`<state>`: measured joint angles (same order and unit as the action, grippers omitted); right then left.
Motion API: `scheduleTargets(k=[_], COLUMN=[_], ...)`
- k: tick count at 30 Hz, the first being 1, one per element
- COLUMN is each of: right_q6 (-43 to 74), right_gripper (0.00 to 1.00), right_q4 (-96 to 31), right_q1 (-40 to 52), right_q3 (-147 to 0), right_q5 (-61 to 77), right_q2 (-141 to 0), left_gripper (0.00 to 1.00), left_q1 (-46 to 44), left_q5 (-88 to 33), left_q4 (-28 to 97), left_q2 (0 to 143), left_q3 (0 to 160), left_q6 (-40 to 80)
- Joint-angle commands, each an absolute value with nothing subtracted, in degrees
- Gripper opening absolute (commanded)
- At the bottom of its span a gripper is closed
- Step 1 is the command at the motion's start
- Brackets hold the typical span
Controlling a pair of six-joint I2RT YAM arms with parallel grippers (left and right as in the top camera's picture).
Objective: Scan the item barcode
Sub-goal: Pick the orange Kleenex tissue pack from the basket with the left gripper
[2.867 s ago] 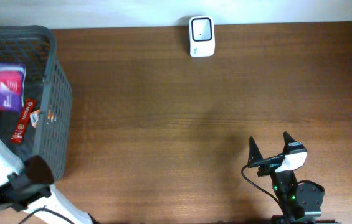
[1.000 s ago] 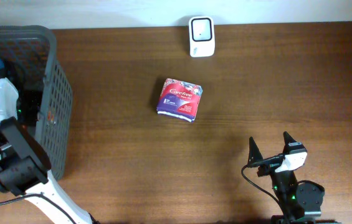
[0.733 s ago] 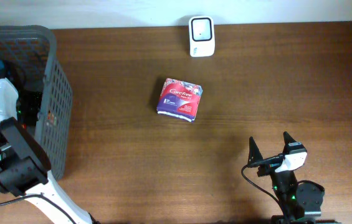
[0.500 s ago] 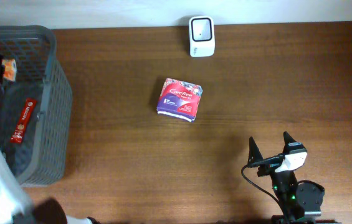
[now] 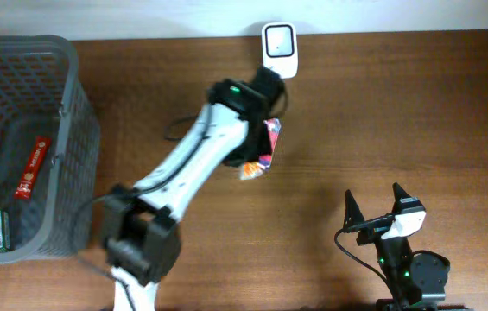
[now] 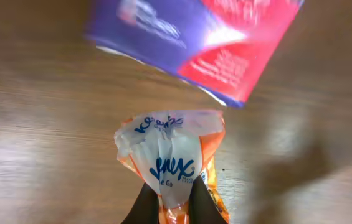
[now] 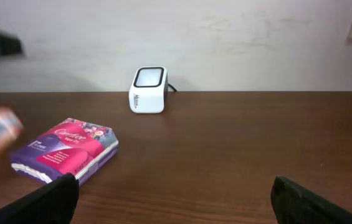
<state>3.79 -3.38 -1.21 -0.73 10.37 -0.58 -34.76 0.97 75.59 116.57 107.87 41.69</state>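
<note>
Orange and white tissue pack (image 6: pixel 172 165), close up in the left wrist view: large blue script ending in "ex", its first letters lost in a crease, with a small "Go" beneath. More blue script on the pack's top fold is too crumpled to read.

Pink and purple pack (image 7: pixel 66 149), right wrist view: white script "Carefree" on its top face. In the left wrist view its print is blurred.

White scanner (image 7: pixel 147 90): a small dark mark low on its front, too small to read.

Red sachet (image 5: pixel 32 167) in the basket (image 5: pixel 71 147): white lettering along its length, illegible.
</note>
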Motion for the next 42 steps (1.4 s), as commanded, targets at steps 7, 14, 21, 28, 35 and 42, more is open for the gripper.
scheduleTargets(k=[7, 14, 21, 28, 35, 42], right_q6=[3.4, 3.4, 3.4, 3.4, 3.4, 3.4], right_gripper=[0.98, 0.98, 0.98, 0.98, 0.98, 0.99], right_q4=[-3.62, -3.62, -3.62, -3.62, -3.62, -3.62], right_q1=[-0.8, -0.8, -0.8, -0.8, -0.8, -0.8], right_q3=[-0.32, -0.32, -0.32, -0.32, -0.32, -0.32], right_q5=[10.26, 10.26, 10.26, 10.26, 10.26, 10.26], right_q2=[-0.19, -0.19, -0.19, -0.19, -0.19, -0.19], left_gripper=[0.79, 0.99, 0.99, 0.99, 0.99, 0.99], left_q1=[-38.59, -18.61, 3.27, 13.06, 22.83, 30.2], left_q5=[1.37, -0.01, 2.42, 2.85, 3.09, 7.35], left_q4=[80.68, 96.73, 96.73, 86.54, 84.84, 86.08], left_q2=[124.38, 112.92, 97.84, 97.91, 99.9, 111.44], left_q3=[117.99, 154.54, 140.35, 122.91, 122.87, 122.85], left_q6=[28.51, 16.14, 19.57, 22.5, 24.45, 30.0])
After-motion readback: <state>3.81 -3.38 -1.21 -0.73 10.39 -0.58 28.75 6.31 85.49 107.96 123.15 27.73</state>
